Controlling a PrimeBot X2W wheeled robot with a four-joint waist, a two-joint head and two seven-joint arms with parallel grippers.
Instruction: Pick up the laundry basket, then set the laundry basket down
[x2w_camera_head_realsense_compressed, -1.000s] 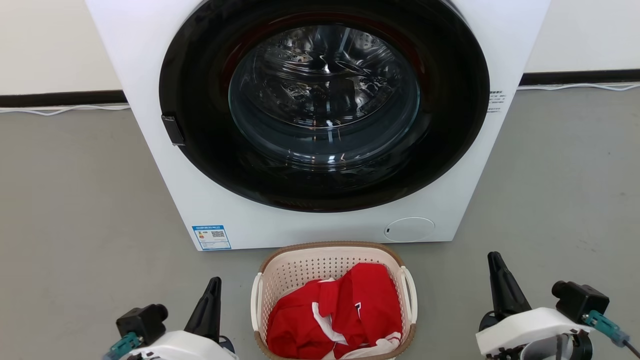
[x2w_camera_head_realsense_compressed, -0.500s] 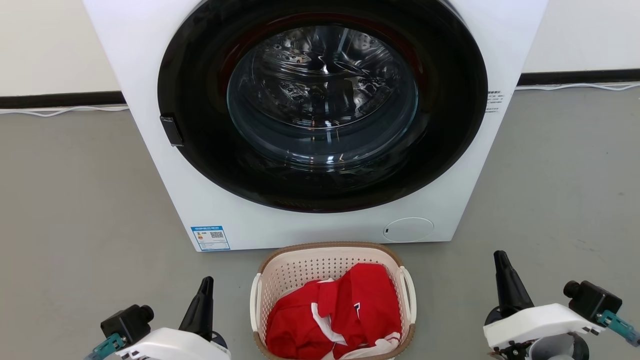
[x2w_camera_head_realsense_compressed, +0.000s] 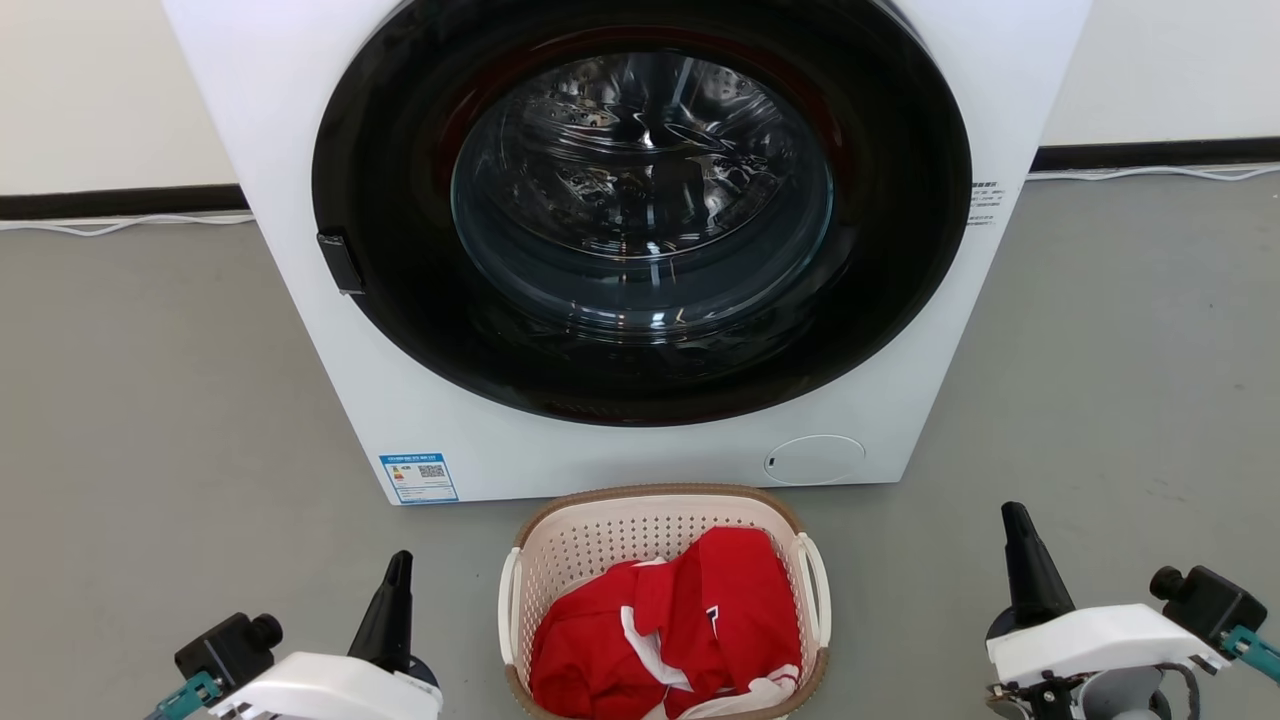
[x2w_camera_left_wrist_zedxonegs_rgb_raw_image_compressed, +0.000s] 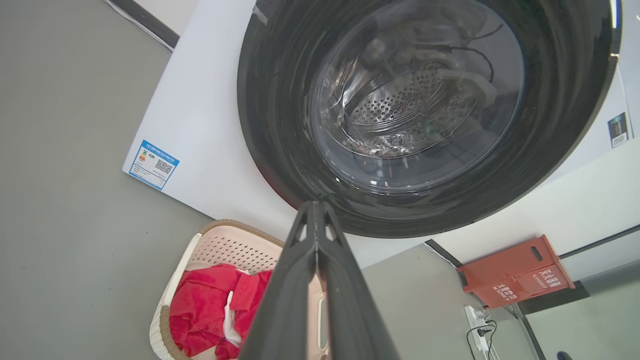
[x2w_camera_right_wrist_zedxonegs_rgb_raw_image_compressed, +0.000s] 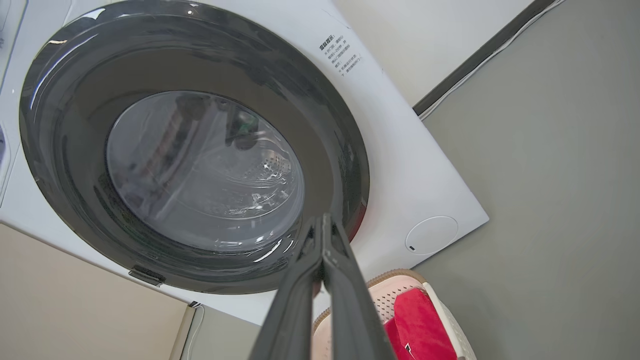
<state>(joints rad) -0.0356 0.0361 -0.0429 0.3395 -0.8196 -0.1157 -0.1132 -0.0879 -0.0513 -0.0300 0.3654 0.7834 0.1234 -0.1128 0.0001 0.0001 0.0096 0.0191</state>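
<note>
In the head view, the left gripper (x2w_camera_head_realsense_compressed: 399, 562) now sits further left and the right gripper (x2w_camera_head_realsense_compressed: 1014, 514) further right. Both arms shift slightly outward, widening the gaps to the laundry basket (x2w_camera_head_realsense_compressed: 660, 492).

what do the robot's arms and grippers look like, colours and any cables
Both arms look alike. The left gripper and right gripper each have long, dark, tapering fingers that end in a point, with small triangular cut-outs near the tips. Each rises from a white moulded wrist shell. The shell carries a black cylindrical camera pod with a teal cable connector.
</note>
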